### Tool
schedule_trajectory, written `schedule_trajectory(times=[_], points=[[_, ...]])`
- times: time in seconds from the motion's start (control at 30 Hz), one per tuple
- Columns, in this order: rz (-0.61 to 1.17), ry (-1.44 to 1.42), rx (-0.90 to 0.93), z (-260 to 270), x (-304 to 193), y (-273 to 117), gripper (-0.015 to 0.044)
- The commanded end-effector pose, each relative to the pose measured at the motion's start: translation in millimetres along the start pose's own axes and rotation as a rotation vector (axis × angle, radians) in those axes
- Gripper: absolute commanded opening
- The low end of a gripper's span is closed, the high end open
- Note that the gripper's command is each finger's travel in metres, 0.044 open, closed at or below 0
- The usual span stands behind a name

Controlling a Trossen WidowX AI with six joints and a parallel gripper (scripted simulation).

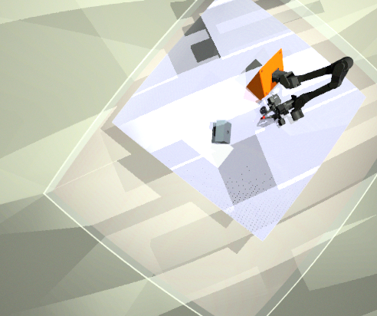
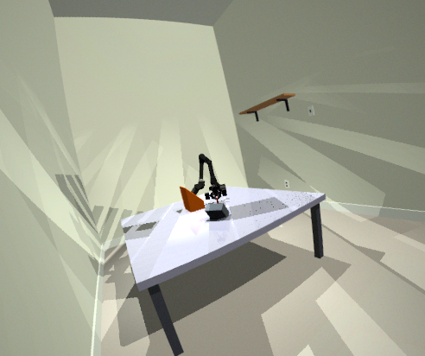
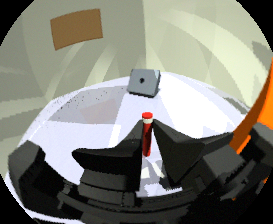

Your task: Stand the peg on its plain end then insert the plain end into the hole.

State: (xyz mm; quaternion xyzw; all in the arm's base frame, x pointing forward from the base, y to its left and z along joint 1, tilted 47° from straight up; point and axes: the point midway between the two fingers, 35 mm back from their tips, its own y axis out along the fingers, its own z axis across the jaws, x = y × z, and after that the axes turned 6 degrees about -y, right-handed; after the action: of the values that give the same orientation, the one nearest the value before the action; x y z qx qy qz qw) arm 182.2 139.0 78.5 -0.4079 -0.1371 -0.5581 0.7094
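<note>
My gripper [image 1: 266,116] [image 2: 217,197] [image 3: 147,121] is shut on the red peg [image 1: 263,117] [image 2: 217,200] [image 3: 146,139]. The peg's white band [image 3: 147,120] is near its upper end, above the fingertips in the wrist view. The peg looks roughly upright there, with its plain end down between the fingers. Whether that end touches the table is not clear. The grey block with the sloped panel [image 1: 223,135] [image 2: 213,208] [image 3: 149,88] stands on the table beyond the gripper. Its dark hole [image 1: 227,132] [image 3: 142,80] faces the gripper and is empty.
An orange wedge [image 1: 273,73] [image 2: 190,200] [image 3: 270,107] stands close beside the arm, at the right in the wrist view. The white table [image 1: 162,115] [image 2: 166,255] carries patchy light and shadow. A brown shelf [image 2: 269,103] [image 3: 77,29] is on the wall.
</note>
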Motion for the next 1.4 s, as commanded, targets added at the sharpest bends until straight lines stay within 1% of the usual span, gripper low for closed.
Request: schedule_trajectory(times=[0.0, 0.3, 0.43, 1.37], points=[[-0.035, 0.008, 0.000, 2.8, 0.0, -2.2, 0.0049], [-0.113, 0.008, -0.010, 2.7, -3.2, -7.3, 0.0049], [-0.089, 0.008, -0.007, 2.7, -2.4, -7.9, 0.0049], [-0.091, -0.018, -0.010, -0.7, -8.7, -9.7, 0.0049]])
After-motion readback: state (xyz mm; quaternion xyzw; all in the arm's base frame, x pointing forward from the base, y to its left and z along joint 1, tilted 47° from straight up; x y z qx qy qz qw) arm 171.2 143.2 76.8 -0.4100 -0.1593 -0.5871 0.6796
